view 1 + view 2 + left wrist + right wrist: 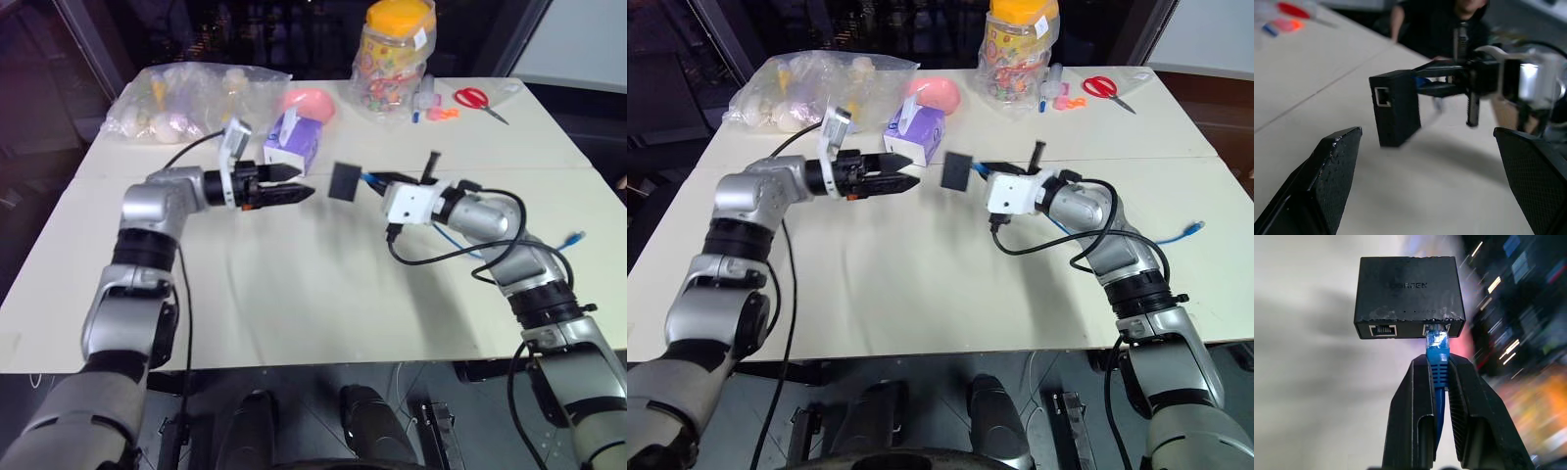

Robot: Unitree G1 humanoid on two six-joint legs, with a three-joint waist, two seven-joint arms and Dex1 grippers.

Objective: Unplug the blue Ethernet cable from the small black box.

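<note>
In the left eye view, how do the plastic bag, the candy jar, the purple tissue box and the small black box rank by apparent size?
1. plastic bag
2. candy jar
3. purple tissue box
4. small black box

The black box hangs above the table, nearer the camera, so its true size may be smaller than it looks.

A pale surface point(294, 294) carries clutter along its far edge. A clear plastic bag point(186, 98) of small items lies at the far left. Near it sit a purple tissue box point(292, 142) and a pink bowl point(309, 102). A yellow-lidded jar point(395, 54) of sweets stands beside red-handled scissors point(478, 100).
</note>
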